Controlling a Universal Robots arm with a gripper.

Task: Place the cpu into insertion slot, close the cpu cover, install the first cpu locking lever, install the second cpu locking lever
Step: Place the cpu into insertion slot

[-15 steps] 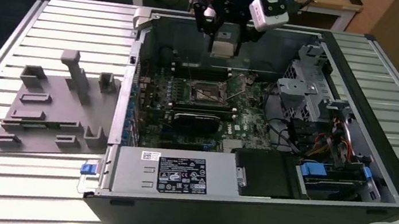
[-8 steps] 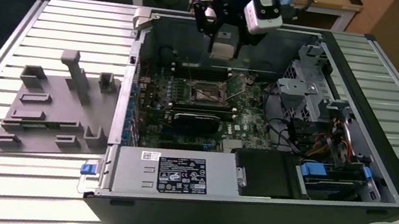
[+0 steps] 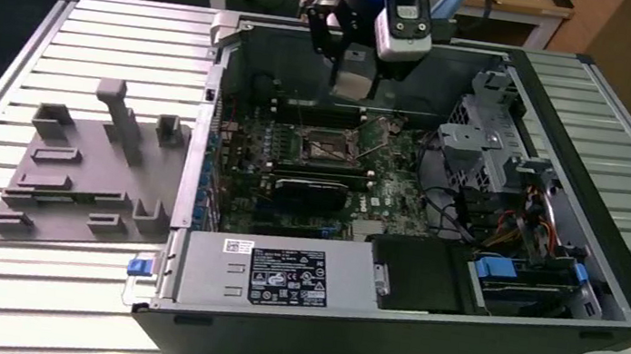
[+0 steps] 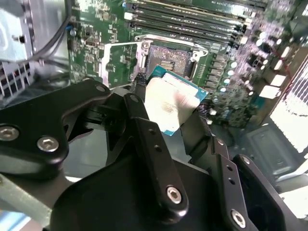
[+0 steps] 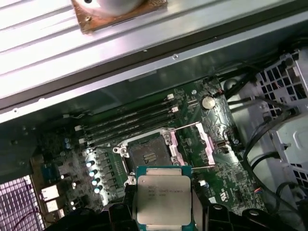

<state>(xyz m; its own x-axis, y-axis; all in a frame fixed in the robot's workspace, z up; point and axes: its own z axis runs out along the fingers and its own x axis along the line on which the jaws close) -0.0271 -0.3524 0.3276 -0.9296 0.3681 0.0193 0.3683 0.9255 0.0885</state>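
My gripper (image 5: 164, 208) is shut on the cpu (image 5: 163, 196), a small square chip with a pale silver top and a green rim. In both wrist views the chip hangs a little above the motherboard, just beside the open insertion slot (image 5: 147, 155). The cpu cover (image 5: 195, 144), a thin silvery frame, stands swung open next to the slot. In the second wrist view the cpu (image 4: 173, 102) sits between black fingers (image 4: 139, 109), with the slot (image 4: 169, 59) and the cover (image 4: 120, 59) beyond it. In the exterior view the gripper (image 3: 351, 88) hovers inside the case over the slot (image 3: 323, 144).
The open black computer case (image 3: 598, 260) lies on a slatted metal table. Memory sticks (image 5: 130, 121) run beside the slot. A drive cage and cables (image 3: 500, 165) fill the exterior view's right. A grey fixture plate (image 3: 84, 174) stands on the table at that view's left.
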